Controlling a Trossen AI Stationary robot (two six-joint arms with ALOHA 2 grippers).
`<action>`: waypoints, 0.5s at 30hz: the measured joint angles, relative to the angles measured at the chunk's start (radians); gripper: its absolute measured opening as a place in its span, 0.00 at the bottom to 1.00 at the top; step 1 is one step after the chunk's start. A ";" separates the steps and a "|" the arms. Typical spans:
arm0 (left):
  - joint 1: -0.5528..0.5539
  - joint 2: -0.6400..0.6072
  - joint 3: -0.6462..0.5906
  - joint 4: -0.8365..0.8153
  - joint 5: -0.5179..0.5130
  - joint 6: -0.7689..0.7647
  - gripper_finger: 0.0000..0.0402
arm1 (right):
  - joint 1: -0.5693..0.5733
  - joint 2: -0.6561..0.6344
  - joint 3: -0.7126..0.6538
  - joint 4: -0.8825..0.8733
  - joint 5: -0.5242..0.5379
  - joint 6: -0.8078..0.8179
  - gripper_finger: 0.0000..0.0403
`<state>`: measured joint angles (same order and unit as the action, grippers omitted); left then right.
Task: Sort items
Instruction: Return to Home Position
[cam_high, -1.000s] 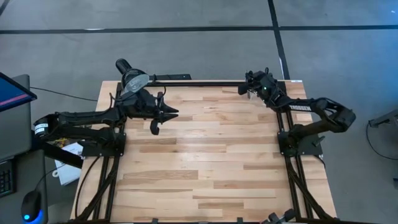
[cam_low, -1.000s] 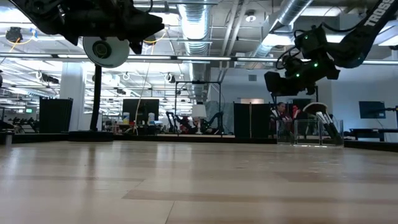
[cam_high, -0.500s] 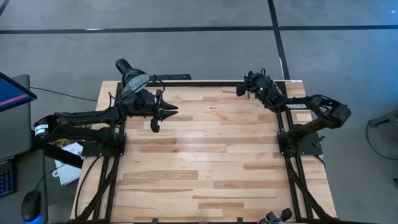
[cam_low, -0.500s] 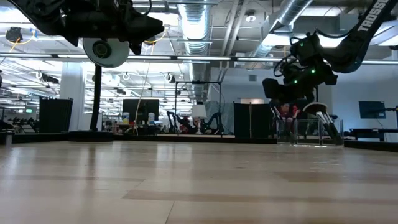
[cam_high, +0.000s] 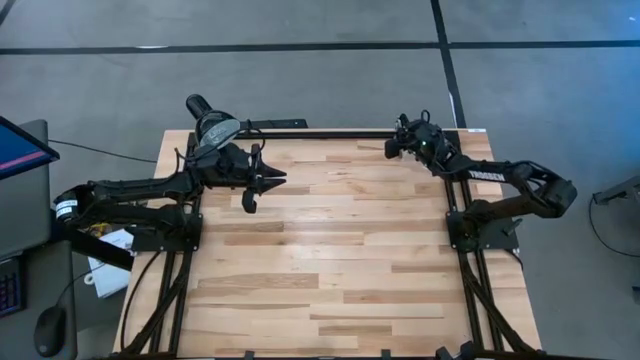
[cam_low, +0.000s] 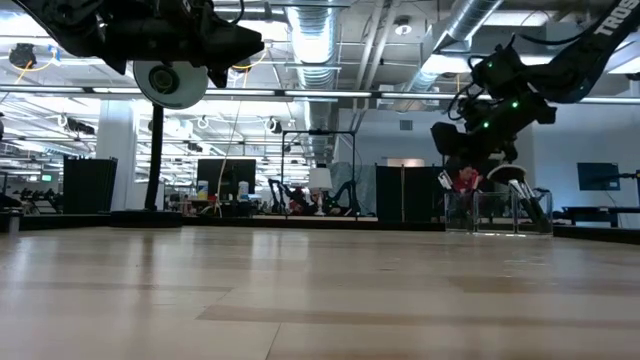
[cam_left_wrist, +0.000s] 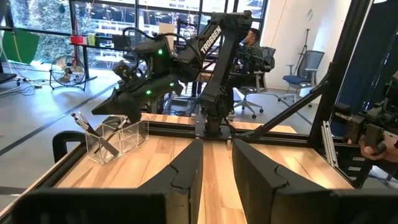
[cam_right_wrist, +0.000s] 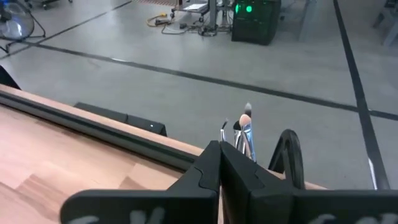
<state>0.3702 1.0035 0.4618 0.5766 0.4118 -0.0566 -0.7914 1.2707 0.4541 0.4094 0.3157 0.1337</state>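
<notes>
The makeup brushes (cam_right_wrist: 244, 134) stand upright in a clear container (cam_low: 495, 212) at the table's far right corner, resting by their lower ends inside it. Among them is the wide black fan head (cam_low: 515, 178). My right gripper (cam_right_wrist: 219, 149) is shut and hovers just above the container (cam_left_wrist: 118, 138), slightly to its left, and I see nothing between its fingers. My left gripper (cam_high: 278, 178) hangs high over the far left part of the table, slightly open (cam_left_wrist: 216, 163) and empty.
A black desk lamp (cam_high: 215, 128) stands at the far left corner, its round head (cam_low: 170, 80) right beside my left arm. A black frame rail (cam_high: 320, 133) runs along the far edge. Bare wooden tabletop (cam_high: 330, 260) lies between and in front of the arms.
My right gripper dipped toward the container, then shifted a little toward the table's right edge and stayed shut. The left arm kept still.
</notes>
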 joint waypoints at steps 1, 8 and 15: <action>0.000 0.000 0.000 0.000 0.000 0.000 0.21 | 0.000 -0.009 0.000 -0.008 0.000 0.000 0.00; 0.000 0.000 0.000 0.006 0.000 0.000 0.21 | 0.015 -0.041 0.000 -0.083 0.000 0.017 0.00; 0.000 0.000 0.000 0.008 0.000 0.000 0.21 | 0.019 -0.041 0.000 -0.145 0.000 0.042 0.00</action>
<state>0.3702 1.0035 0.4618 0.5842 0.4122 -0.0570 -0.7719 1.2301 0.4541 0.2641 0.3156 0.1761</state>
